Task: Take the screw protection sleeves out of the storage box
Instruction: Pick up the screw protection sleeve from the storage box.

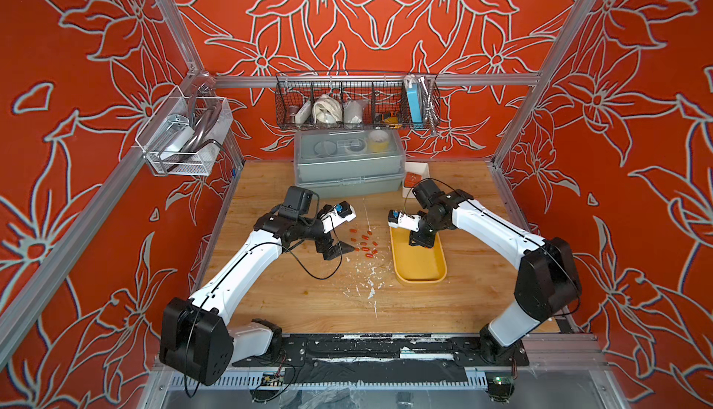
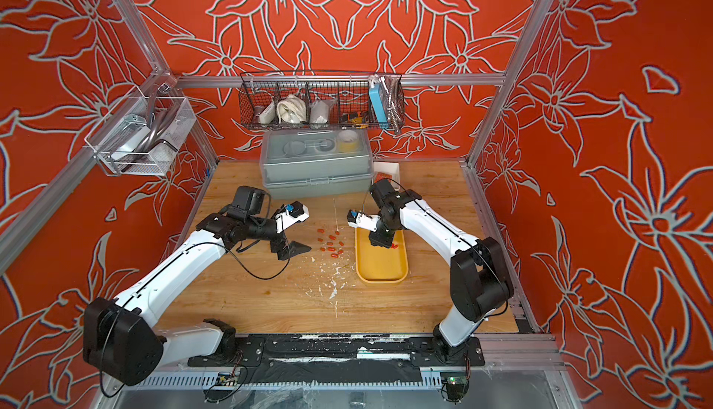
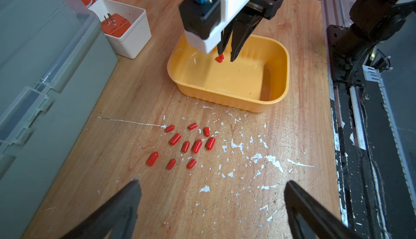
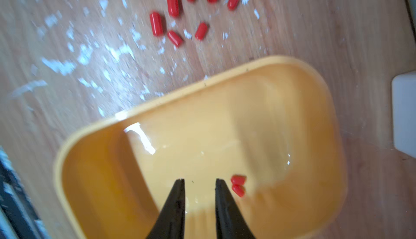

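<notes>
Storage box (image 1: 418, 266): worktop (image 1: 308, 303), right of centre.
Loose sleeves (image 3: 197, 146): worktop, just left of storage box.
Two sleeves (image 4: 238, 185): in storage box, rear half.

A mustard-yellow storage box (image 2: 382, 270) lies lengthwise on the wooden table (image 2: 270, 295), right of centre. The right gripper (image 2: 381, 245) points down into its far end; how its jaws stand cannot be told here. A small red-orange spot (image 2: 394, 246) shows inside the box just beside the gripper. About ten screw protection sleeves (image 2: 331, 243) lie scattered on the table just left of the box, and the left gripper (image 2: 298, 249) is held open high above the table beside them. Behind stand a grey lidded box (image 2: 316, 172) and a small white bin (image 2: 393, 166).
</notes>
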Controlling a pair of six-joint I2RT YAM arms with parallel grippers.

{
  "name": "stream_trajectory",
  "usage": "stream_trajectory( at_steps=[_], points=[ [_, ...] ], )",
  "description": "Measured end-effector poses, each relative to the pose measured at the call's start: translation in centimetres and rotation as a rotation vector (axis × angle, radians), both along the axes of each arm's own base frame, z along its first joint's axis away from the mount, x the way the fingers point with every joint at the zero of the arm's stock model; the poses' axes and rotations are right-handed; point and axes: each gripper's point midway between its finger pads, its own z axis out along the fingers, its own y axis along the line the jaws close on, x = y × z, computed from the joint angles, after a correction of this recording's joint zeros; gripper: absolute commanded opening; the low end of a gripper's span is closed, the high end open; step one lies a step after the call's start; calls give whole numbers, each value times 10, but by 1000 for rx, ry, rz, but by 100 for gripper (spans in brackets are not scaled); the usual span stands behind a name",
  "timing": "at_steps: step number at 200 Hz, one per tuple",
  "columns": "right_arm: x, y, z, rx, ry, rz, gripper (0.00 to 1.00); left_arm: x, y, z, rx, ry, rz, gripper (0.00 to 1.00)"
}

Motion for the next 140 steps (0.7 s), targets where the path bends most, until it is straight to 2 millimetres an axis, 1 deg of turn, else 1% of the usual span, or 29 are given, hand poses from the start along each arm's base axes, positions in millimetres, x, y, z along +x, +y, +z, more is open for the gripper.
stream_trajectory(
  at_steps=[25,38,51,97,140],
  points=[
    [8,-27,-16,-103,-28,21,40,-2,-2,2,-15,5,-13,98],
    [14,-35,-21,-137,-39,36,43,-4,-3,2,-23,8,-20,98],
    [19,-41,-28,-169,-43,55,44,-5,-4,3,-33,13,-27,98],
    [21,-46,-61,-235,19,131,43,-9,-6,0,-49,29,-42,99],
    [28,-48,-78,-280,35,158,39,-10,-7,0,-52,28,-45,98]
  ],
)
